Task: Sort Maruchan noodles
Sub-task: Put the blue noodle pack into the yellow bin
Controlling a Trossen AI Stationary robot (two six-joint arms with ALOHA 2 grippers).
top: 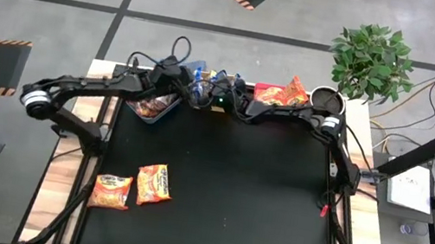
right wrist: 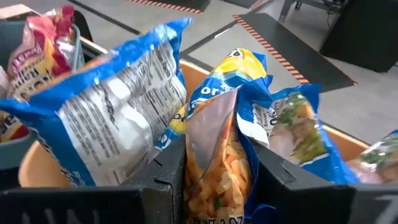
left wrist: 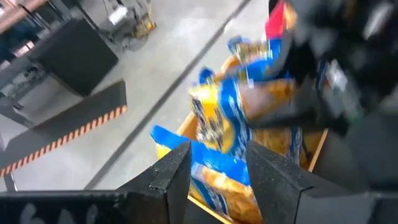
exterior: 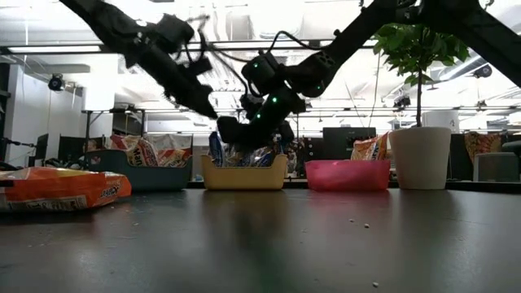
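Both my grippers crowd over the yellow bin [exterior: 243,173] at the table's far edge. My right gripper [right wrist: 214,171] pinches a blue-trimmed noodle packet [right wrist: 219,155] there; my left gripper [left wrist: 214,165] straddles another packet [left wrist: 217,162], grip unclear. Two orange packets [top: 134,186] lie near the front-left edge, open black mat [top: 248,206] between.

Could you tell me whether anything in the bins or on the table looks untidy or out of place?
The blue-trimmed noodle packets stand jammed on end in the yellow bin, sticking above its rim. Small crumbs are scattered on the black table.
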